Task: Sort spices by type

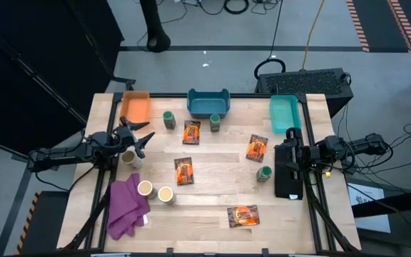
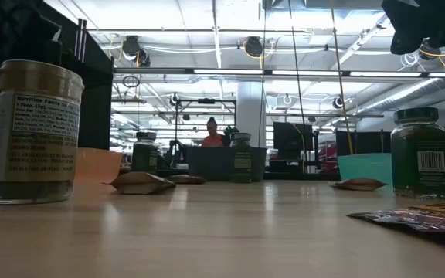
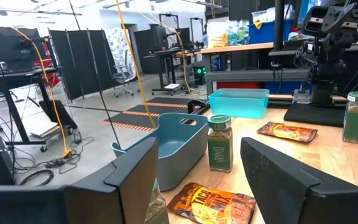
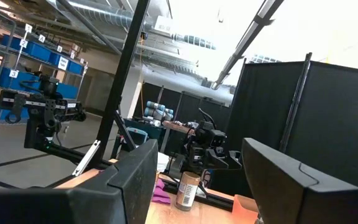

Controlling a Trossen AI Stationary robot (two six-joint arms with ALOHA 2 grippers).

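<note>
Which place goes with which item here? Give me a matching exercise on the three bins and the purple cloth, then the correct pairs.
Things:
1. orange bin
2. blue bin
3. teal bin
4. purple cloth

Places, as seen in the high view:
A. far edge of the table, in the middle
B. near left part of the table, beside two tan jars with cream tops
C. far right, just beyond the right gripper
D. far left corner, just beyond the left gripper

Pairs: 1-D, 2-A, 3-C, 4-B
</note>
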